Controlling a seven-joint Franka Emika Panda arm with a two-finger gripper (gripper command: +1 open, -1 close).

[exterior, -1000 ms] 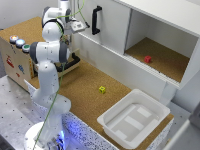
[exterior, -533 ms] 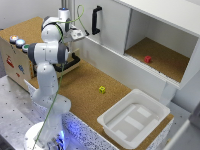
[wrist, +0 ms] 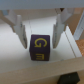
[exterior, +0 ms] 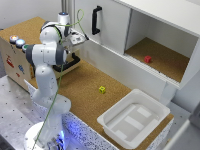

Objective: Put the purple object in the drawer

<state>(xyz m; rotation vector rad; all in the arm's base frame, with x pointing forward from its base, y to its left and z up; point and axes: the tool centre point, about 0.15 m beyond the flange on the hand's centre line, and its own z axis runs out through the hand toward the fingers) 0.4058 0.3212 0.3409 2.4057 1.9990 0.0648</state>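
The gripper (wrist: 38,36) is hanging over the drawer (wrist: 25,62) with its jaws spread, one finger (wrist: 19,31) on each side of the purple cube (wrist: 41,48). The cube is lying at the middle of the wrist frame on the pale drawer floor, yellow letters on its face; neither finger appears to be touching it, though the gap on each side is slight and hard to judge. So the cube is sitting in the drawer rather than being held.

In the exterior view the arm (exterior: 47,52) is filling the upper left of the frame, and it is hiding most of the drawer; only the black handle (exterior: 71,63) and a bit of the wooden box (exterior: 12,60) with its round buttons (exterior: 16,40) are showing at the left edge. The cube itself is not visible there.

Judging from this, the release is the step in hand, and the good way to finish it is a straight lift. The fingers are flanking the cube closely, so any sideways drift on the way up could nudge or tip it. Keeping the jaws as wide as they are now, and rising vertically until the fingertips are above the drawer wall, should leave the cube where it is. Only then is swinging away from the box safe, since the cabinet door is standing near the wrist at the upper middle.

The yellow block (exterior: 102,89), the red block (exterior: 147,59) and the white tub (exterior: 116,127) are lying well apart from this work.
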